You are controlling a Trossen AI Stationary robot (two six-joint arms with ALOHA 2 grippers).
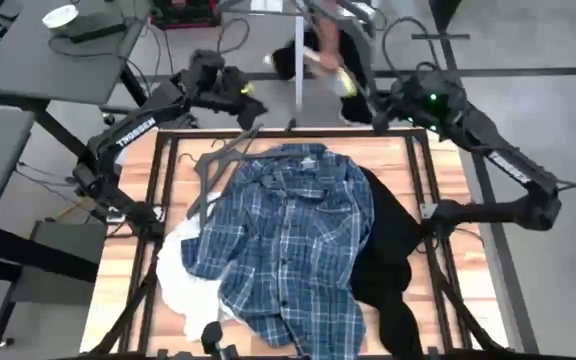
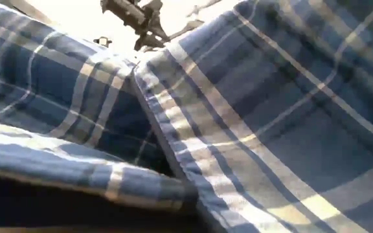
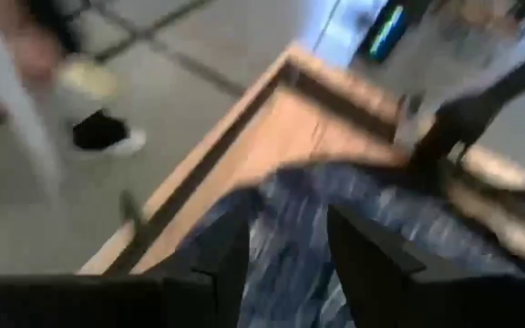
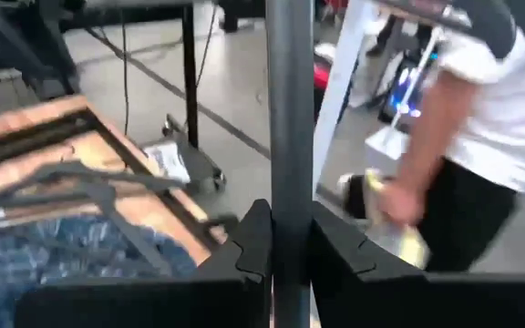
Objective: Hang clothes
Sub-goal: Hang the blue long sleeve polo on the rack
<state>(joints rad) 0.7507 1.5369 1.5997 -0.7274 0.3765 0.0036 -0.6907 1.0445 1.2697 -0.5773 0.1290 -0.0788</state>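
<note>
The blue-and-white plaid shirt (image 1: pixel 288 240) lies spread over the table's middle and fills the low view (image 2: pixel 251 129). It covers part of the black top (image 1: pixel 388 250) on its right and part of the white top (image 1: pixel 183 275) at the near left. Dark thin hangers (image 1: pixel 218 160) lie on the table at the shirt's far left. My left gripper (image 1: pixel 253 112) (image 3: pixel 285 255) hangs open above the far left of the table, over the shirt's far end. My right gripper (image 1: pixel 373 105) (image 4: pixel 290 251) is raised at the far right edge, shut on a grey bar. My right gripper pinches a grey bar (image 4: pixel 290 182) between its two fingers. The bar runs upright through the gap, across the fingers, and is clear of the table. In the high view the bar (image 1: pixel 353 70) slants away beyond the far edge. I cannot tell what it belongs to.
A pale rack pole (image 1: pixel 296 70) stands at the middle of the table's far edge, between the two grippers. A person (image 1: pixel 323 45) (image 4: pixel 481 118) is upright just behind it. A grey desk (image 1: pixel 58 50) stands at the far left, off the table.
</note>
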